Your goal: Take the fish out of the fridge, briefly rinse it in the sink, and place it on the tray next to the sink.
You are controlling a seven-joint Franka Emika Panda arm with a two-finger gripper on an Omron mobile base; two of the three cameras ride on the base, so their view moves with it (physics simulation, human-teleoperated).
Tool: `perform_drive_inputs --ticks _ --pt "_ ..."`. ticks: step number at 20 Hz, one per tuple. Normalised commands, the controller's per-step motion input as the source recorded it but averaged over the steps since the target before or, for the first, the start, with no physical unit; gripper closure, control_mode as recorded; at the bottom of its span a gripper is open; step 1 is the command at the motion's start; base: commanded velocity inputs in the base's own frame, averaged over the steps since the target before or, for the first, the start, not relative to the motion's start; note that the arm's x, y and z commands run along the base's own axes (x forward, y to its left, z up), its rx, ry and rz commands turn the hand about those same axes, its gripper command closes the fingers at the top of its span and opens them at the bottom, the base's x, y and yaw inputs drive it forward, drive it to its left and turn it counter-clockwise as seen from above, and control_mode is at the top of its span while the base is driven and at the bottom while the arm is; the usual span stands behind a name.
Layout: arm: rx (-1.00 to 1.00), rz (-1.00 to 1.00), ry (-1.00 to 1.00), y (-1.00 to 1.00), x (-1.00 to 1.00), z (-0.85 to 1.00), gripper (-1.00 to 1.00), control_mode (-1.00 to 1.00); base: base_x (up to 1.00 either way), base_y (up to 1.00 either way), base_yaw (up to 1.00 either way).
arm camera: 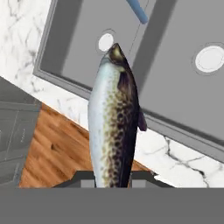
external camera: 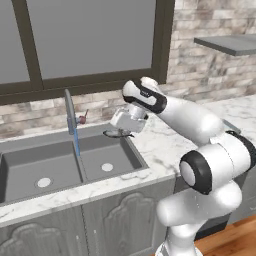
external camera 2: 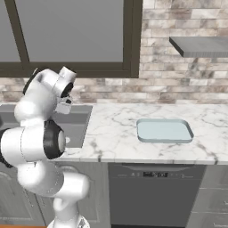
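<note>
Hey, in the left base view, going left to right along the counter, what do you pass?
Left basin of the dark grey two-basin sink → thin grey upright faucet → right basin's round drain → slim dark fish held by the robot's hand → white marble counter.

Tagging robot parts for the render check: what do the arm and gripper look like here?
The arm is glossy white, built of rounded tubular links with bulbous joints ringed in black bands and dark round end caps. The gripper has a pale grey boxy hand body and small dark finger tips. No cables are visible.
</note>
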Motion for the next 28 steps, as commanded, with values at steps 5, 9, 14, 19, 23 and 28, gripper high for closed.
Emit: perform_drive_inputs --ticks 5,9,14,19,23,28 --pt "-0.32 -0.34 -0.29 -0.43 -0.81 0.44 1.0 -1.0 0.0 0.0 0.0" --pt "-0.4 -0.5 -0.06 -0.16 -0.66 -0.06 1.0 -1.0 0.0 0.0 0.0" --pt "-0.12 -0.18 -0.01 0.0 -0.17 0.0 1.0 -1.0 0.0 0.0 0.0" --pt "0.0 -0.23 -0.04 -0.73 -0.17 0.01 1.0 -1.0 0.0 0.0 0.0" --pt "0.0 -0.42 -0.01 -1.0 -0.02 0.1 1.0 -1.0 0.0 0.0 0.0" --pt "-0.12 -0.49 0.0 -1.0 0.03 0.01 1.0 -1.0 0.0 0.0 0.0"
